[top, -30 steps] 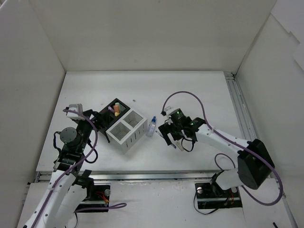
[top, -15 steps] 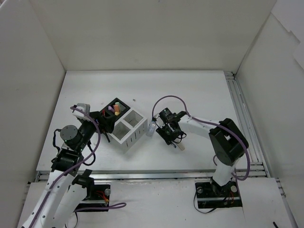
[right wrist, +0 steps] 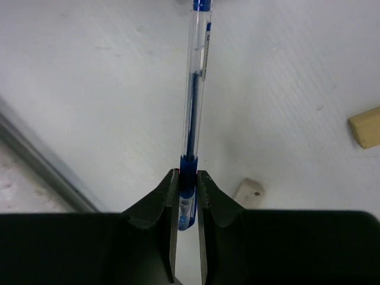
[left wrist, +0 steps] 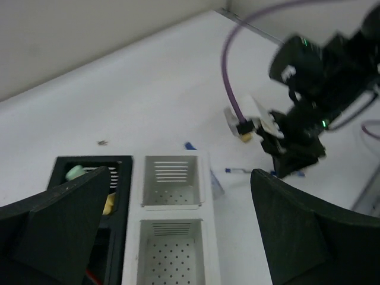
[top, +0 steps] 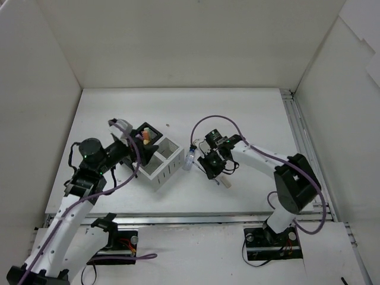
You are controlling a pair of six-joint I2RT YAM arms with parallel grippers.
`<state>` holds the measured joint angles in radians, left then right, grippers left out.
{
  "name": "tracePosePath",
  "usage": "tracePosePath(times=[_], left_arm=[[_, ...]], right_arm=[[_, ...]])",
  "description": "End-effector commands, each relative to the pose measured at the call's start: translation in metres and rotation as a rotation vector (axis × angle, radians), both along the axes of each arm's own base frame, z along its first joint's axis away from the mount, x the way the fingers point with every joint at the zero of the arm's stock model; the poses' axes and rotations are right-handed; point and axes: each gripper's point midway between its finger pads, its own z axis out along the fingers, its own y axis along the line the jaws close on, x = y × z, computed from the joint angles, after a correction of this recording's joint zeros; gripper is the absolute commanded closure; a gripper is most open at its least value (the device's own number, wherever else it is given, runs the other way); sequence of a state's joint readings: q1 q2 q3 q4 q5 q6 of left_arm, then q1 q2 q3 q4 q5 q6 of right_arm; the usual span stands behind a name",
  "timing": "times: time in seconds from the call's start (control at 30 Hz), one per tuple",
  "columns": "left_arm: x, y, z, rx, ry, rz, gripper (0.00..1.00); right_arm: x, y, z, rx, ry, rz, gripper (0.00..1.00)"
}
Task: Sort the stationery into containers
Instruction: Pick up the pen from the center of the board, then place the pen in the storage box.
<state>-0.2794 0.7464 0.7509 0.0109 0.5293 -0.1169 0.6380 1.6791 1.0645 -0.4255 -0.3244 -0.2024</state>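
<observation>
White table [top: 237,113] carries white slatted box [top: 169,174] and black box [top: 146,126] side by side, clear bottle [top: 189,160] just beside, two beige erasers [right wrist: 248,191] near.

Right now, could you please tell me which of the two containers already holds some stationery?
The black box: pastel highlighters sit in it, whereas both compartments of the white slatted box show bare perforated floors.
</observation>
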Motion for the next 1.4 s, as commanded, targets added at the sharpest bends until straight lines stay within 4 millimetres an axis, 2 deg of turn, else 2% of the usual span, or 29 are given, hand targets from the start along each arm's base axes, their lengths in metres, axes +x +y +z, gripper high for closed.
tracePosePath(times=[0.0, 0.03, 0.07, 0.1, 0.13, 0.17, 0.27, 0.47, 0.63, 0.73, 0.77, 0.9, 0.93, 1.0, 1.03, 1.1, 1.13, 1.2, 1.3, 1.37], left_arm=[[-0.033, -0.057, 0.016, 0.138, -0.136, -0.44, 0.0], [-0.041, -0.066, 0.006, 0.168, -0.1, -0.506, 0.0], [-0.056, -0.083, 0.002, 0.192, -0.102, -0.601, 0.0], [-0.052, -0.094, 0.003, 0.247, -0.131, -0.638, 0.0], [-0.055, -0.097, -0.009, 0.293, -0.083, -0.652, 0.0], [-0.064, -0.11, -0.012, 0.323, -0.089, -0.701, 0.0], [-0.06, -0.126, -0.025, 0.391, -0.073, -0.742, 0.01], [-0.072, -0.136, -0.027, 0.399, -0.112, -0.865, 0.02], [-0.07, -0.139, -0.034, 0.427, -0.073, -0.888, 0.03], [-0.068, -0.148, -0.039, 0.44, -0.037, -0.892, 0.08], [-0.065, -0.153, -0.047, 0.466, -0.017, -0.884, 0.11], [-0.067, -0.162, -0.052, 0.523, -0.001, -0.889, 0.25], [-0.063, -0.161, -0.054, 0.538, 0.002, -0.866, 0.28], [-0.068, -0.166, -0.056, 0.546, -0.012, -0.876, 0.31], [-0.063, -0.165, -0.057, 0.558, -0.015, -0.849, 0.34], [-0.07, -0.17, -0.058, 0.563, -0.027, -0.858, 0.45], [-0.066, -0.168, -0.059, 0.577, -0.03, -0.836, 0.54], [-0.071, -0.171, -0.06, 0.59, -0.038, -0.84, 0.59], [-0.067, -0.172, -0.063, 0.602, -0.03, -0.81, 0.71], [-0.063, -0.173, -0.065, 0.605, -0.027, -0.791, 0.85]], right_arm=[[-0.019, 0.023, 0.072, 0.244, -0.068, 0.152, 0.98], [-0.024, 0.025, 0.079, 0.276, -0.069, 0.178, 0.98], [-0.028, 0.028, 0.092, 0.316, -0.092, 0.202, 0.97], [-0.032, 0.032, 0.099, 0.349, -0.089, 0.222, 0.97], [-0.03, 0.033, 0.106, 0.364, -0.102, 0.217, 0.97], [-0.032, 0.033, 0.114, 0.379, -0.113, 0.215, 0.98], [-0.037, 0.038, 0.134, 0.438, -0.139, 0.258, 1.0], [-0.048, 0.043, 0.153, 0.51, -0.138, 0.303, 1.0], [-0.054, 0.048, 0.164, 0.544, -0.107, 0.294, 1.0], [-0.054, 0.053, 0.172, 0.562, -0.068, 0.26, 1.0], [-0.053, 0.055, 0.17, 0.561, -0.046, 0.248, 1.0], [-0.045, 0.063, 0.181, 0.592, 0.032, 0.15, 1.0], [-0.04, 0.062, 0.183, 0.601, 0.047, 0.12, 1.0], [-0.035, 0.064, 0.189, 0.631, 0.097, 0.073, 1.0], [-0.028, 0.061, 0.191, 0.638, 0.108, 0.034, 1.0], [-0.029, 0.066, 0.199, 0.685, 0.177, 0.023, 1.0], [-0.028, 0.068, 0.199, 0.696, 0.199, 0.026, 1.0], [-0.03, 0.071, 0.207, 0.719, 0.216, 0.038, 1.0], [-0.028, 0.07, 0.208, 0.71, 0.209, 0.015, 1.0], [-0.029, 0.07, 0.211, 0.719, 0.216, 0.01, 1.0]])
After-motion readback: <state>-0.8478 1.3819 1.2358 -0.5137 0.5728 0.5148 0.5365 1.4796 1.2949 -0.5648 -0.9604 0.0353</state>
